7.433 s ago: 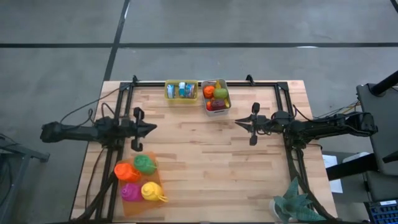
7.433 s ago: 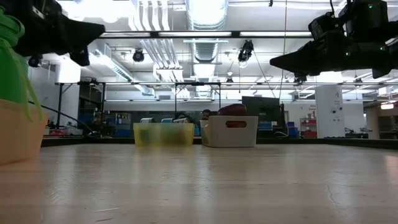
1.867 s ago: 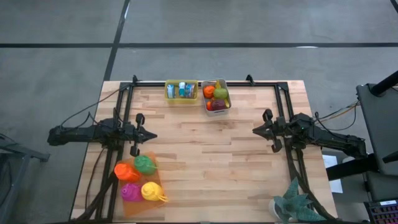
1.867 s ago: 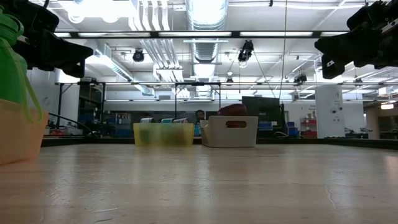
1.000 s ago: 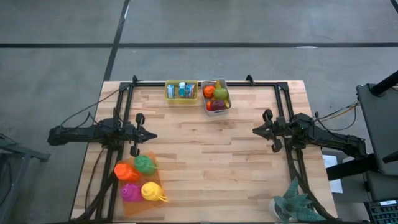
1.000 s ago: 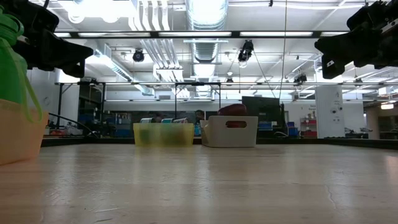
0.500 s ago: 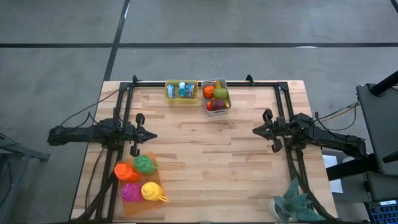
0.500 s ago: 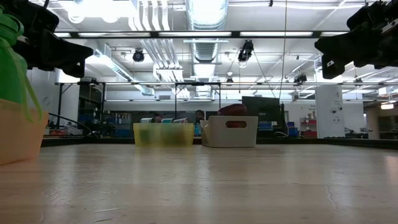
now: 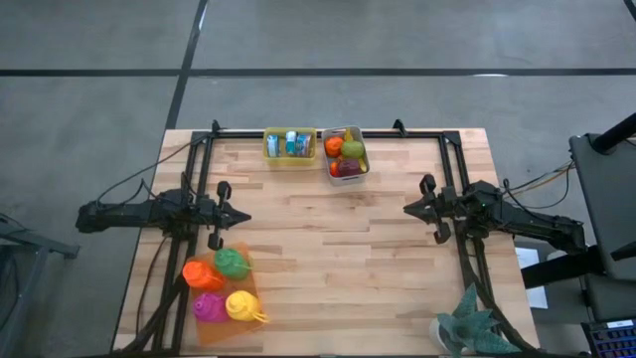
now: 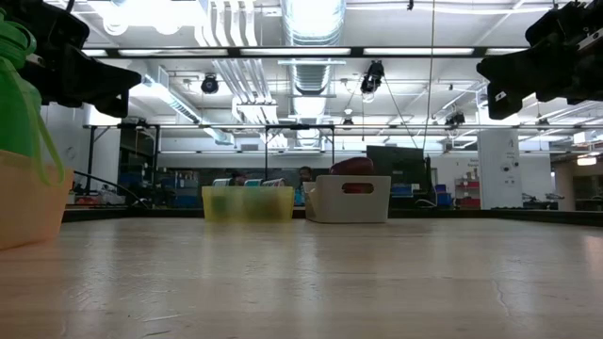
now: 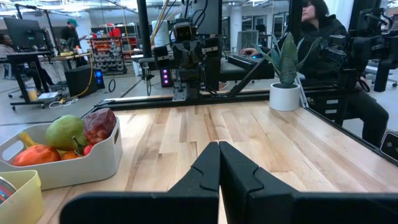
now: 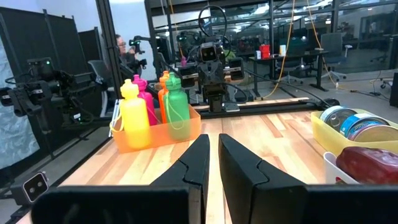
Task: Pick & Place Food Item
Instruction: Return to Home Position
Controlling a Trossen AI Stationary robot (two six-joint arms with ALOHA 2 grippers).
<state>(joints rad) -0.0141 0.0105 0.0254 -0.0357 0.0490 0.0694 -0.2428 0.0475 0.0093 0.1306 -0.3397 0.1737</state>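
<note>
I see the wooden surface (image 9: 328,249) with one arm at each side. Left gripper (image 9: 245,216) over mid-left, fingers pressed together, empty. Right gripper (image 9: 406,208) over mid-right, fingers nearly together with only a thin slit, empty. Yellow bin (image 9: 269,146) sits at far edge, just beside white fruit bin (image 9: 359,157). Tuna cans (image 9: 292,143) lie inside yellow bin.
</note>
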